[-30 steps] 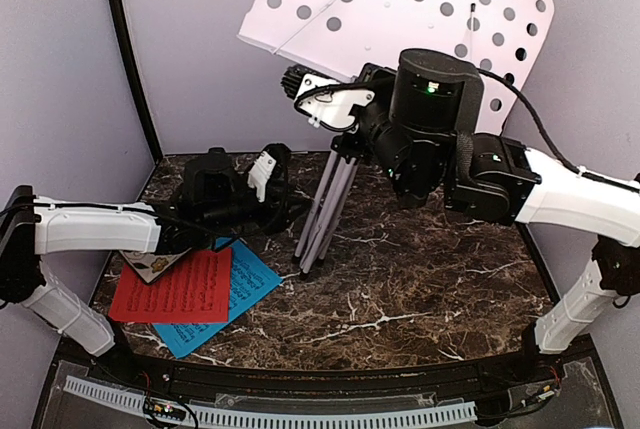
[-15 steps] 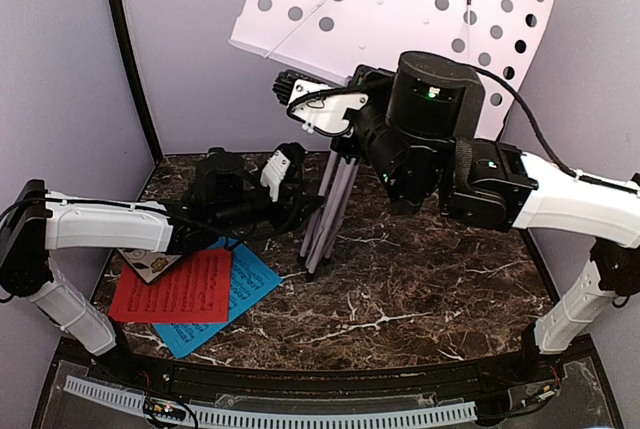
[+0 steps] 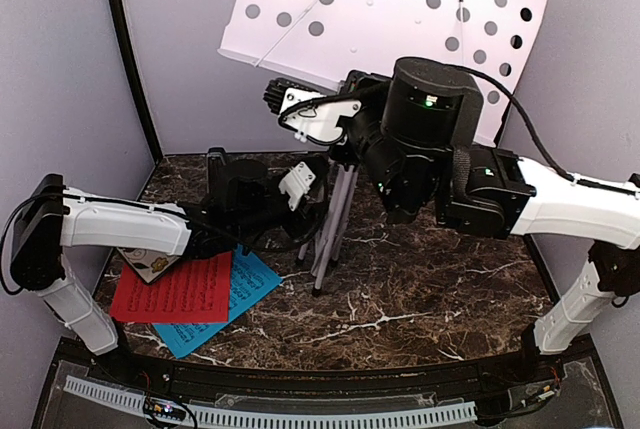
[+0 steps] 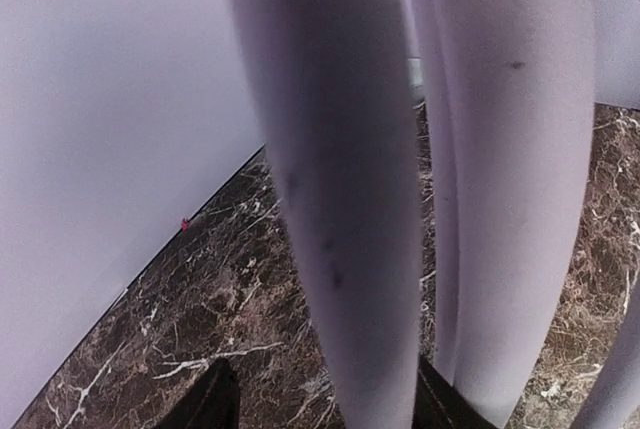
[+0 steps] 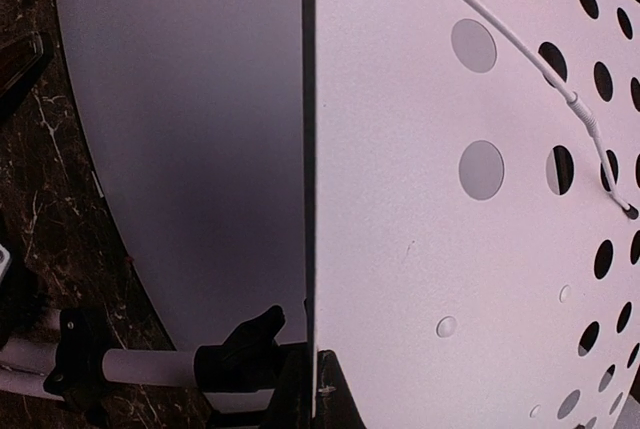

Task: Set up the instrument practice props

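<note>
The white perforated music stand (image 3: 400,19) stands at the back, its tripod legs (image 3: 335,219) gathered close on the marble. My right gripper (image 3: 287,101) is shut on the lower left edge of its desk; in the right wrist view the thin plate (image 5: 450,249) runs between my right gripper's (image 5: 312,394) fingers. My left gripper (image 3: 300,189) is low at the legs, open, with one leg (image 4: 350,199) between its jaws and a gap on the left side. The red sheet (image 3: 175,289) lies on the blue sheet (image 3: 245,284) at the front left. The metronome is partly in view behind my left arm.
A floral tile (image 3: 150,267) peeks out under the left arm beside the sheets. Grey walls close in the back and both sides. A black clamp knob (image 5: 240,349) sits on the stand's post below the desk. A second leg (image 4: 510,199) stands right of the gripped one.
My left gripper has moved right until it straddles a tripod leg. My right gripper has moved the stand's desk left; the legs' feet have shifted slightly right.
</note>
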### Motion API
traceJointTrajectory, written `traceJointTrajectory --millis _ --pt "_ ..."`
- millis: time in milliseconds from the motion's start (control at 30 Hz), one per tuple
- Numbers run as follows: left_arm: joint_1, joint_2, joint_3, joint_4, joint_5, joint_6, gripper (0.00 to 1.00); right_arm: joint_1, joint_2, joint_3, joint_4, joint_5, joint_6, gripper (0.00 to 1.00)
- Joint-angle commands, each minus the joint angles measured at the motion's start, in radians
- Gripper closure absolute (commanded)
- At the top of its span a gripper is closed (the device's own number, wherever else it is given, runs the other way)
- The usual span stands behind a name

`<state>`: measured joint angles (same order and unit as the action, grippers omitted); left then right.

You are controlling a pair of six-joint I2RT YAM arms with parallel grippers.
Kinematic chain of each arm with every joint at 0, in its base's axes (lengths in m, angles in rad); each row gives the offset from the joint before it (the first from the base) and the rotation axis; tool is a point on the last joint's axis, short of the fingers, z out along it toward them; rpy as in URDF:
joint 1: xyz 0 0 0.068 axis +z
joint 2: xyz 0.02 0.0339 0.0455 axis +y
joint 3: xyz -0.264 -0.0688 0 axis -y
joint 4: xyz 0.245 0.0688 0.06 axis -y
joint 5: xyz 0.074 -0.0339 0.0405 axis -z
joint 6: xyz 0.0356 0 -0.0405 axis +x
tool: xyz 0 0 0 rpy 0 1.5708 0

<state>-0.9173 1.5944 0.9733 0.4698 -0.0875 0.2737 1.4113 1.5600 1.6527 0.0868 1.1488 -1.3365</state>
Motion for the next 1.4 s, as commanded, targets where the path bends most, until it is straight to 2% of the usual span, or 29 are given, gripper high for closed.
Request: traceJointTrajectory --millis 0,133,300,467,600,767,833,933,1100,1267,1367 --pt "-0.05 0.02 0.029 0.014 0.012 0.192 0.43 0.015 -0.041 0.087 0.2 -0.052 -0.012 1.0" --pt "-0.067 0.033 0.012 0.029 0.014 0.3 0.38 0.019 -0.042 0.102 0.186 -0.06 -0.003 1.0" --pt "-0.068 0.055 -0.024 0.092 -0.063 0.448 0.26 0.025 -0.039 0.111 0.183 -0.07 -0.007 1.0" --pt "-0.065 0.105 -0.023 0.131 -0.12 0.586 0.24 0.027 -0.035 0.101 0.218 -0.091 -0.052 1.0" --pt "-0.058 0.124 -0.02 0.133 -0.091 0.589 0.27 0.031 -0.027 0.106 0.242 -0.105 -0.101 1.0" --pt "-0.057 0.156 -0.043 0.17 -0.066 0.61 0.37 0.034 -0.019 0.103 0.262 -0.132 -0.184 1.0" --pt "-0.054 0.165 -0.04 0.169 -0.055 0.609 0.4 0.035 -0.011 0.119 0.236 -0.146 -0.169 1.0" --pt "-0.052 0.163 -0.041 0.16 -0.037 0.592 0.37 0.029 -0.015 0.108 0.18 -0.174 -0.111 1.0" --pt "-0.052 0.151 -0.065 0.157 -0.015 0.554 0.29 0.021 -0.019 0.046 0.201 -0.165 -0.128 1.0" --pt "-0.052 0.138 -0.09 0.176 -0.012 0.531 0.29 0.024 -0.008 0.029 0.226 -0.157 -0.154 1.0" --pt "-0.052 0.135 -0.088 0.173 -0.006 0.525 0.34 0.025 -0.002 0.029 0.236 -0.155 -0.161 1.0"
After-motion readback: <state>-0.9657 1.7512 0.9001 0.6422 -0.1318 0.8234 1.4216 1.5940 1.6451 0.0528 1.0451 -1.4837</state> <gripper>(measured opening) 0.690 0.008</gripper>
